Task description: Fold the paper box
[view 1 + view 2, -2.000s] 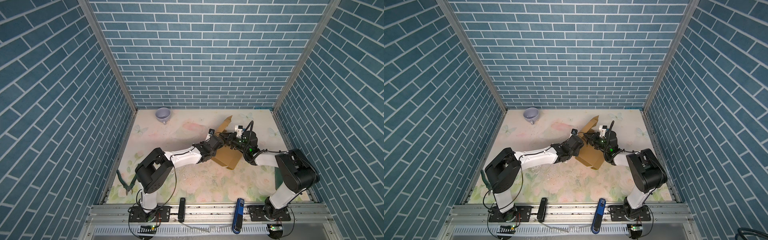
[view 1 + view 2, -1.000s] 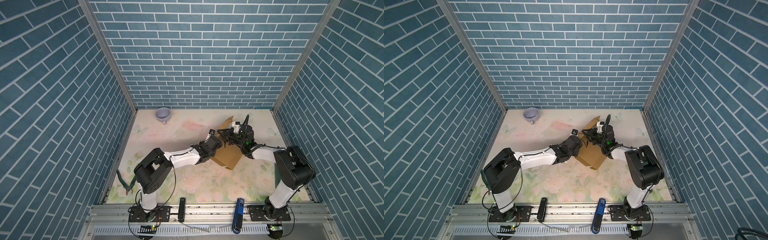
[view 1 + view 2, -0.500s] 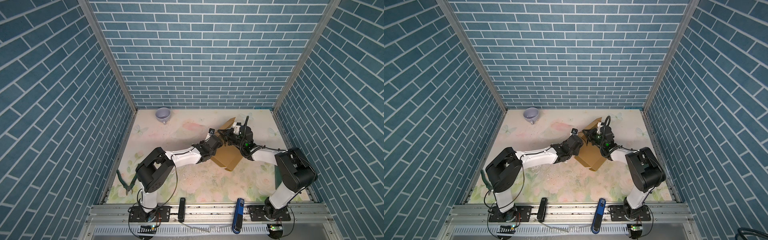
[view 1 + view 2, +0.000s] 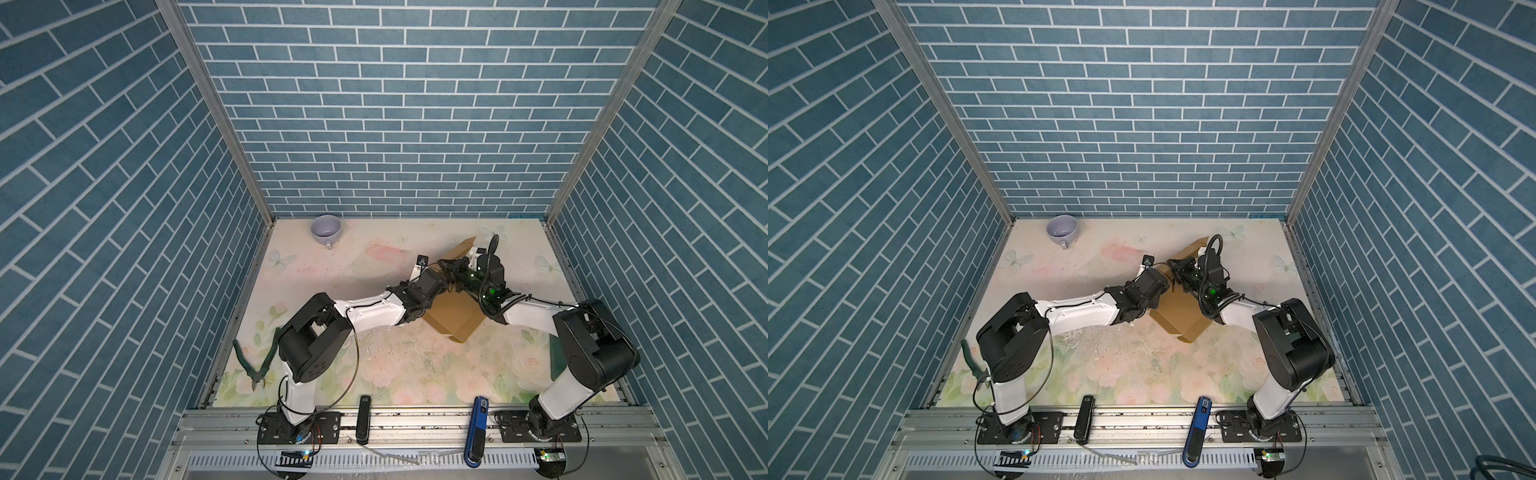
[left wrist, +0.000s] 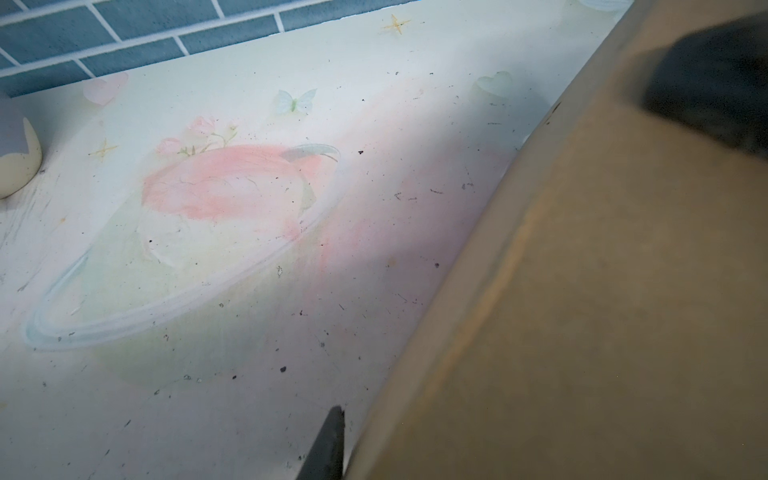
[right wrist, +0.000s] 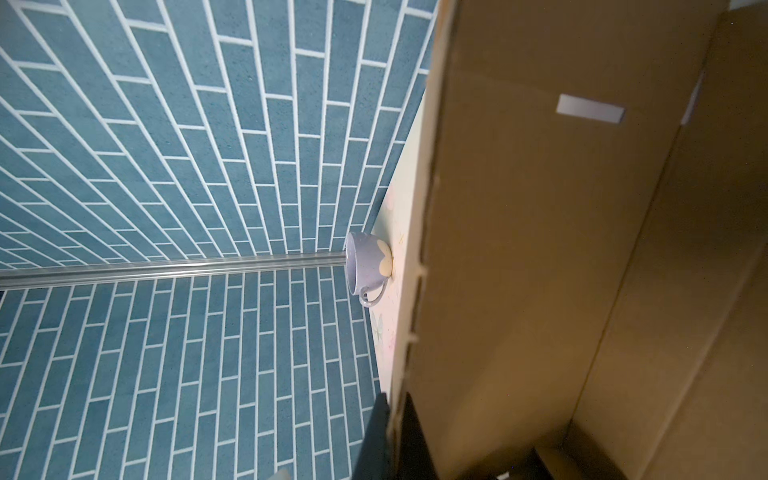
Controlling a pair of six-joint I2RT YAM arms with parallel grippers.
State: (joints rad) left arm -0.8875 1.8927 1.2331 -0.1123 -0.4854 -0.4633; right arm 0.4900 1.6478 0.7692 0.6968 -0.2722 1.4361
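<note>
Gripping paper box (image 4: 455, 318) edge: right jaws clamped | left jaws: half hidden behind it, state unclear

Paper box (image 4: 455, 318) is showing plain tan-brown all over. Walls (image 4: 395, 104) are carrying a teal-blue brick pattern with white grout lines. Surface (image 4: 395, 365) is wearing a pale cream print of pink roses, green leaves and pale butterflies, and is showing small dark specks. Cup (image 4: 326, 228) is reading lavender, with a cream petal-shaped patch (image 6: 384, 259) on its side. Pliers (image 4: 254, 360) are showing dark green handles. Left arm (image 4: 374, 311) and right arm (image 4: 532, 318) are showing white links and black joints; a green light (image 4: 492, 291) is glowing on the right one. Silver front rail (image 4: 415, 424) is carrying a black bar (image 4: 363, 419) and a blue bar (image 4: 478, 428).
</note>
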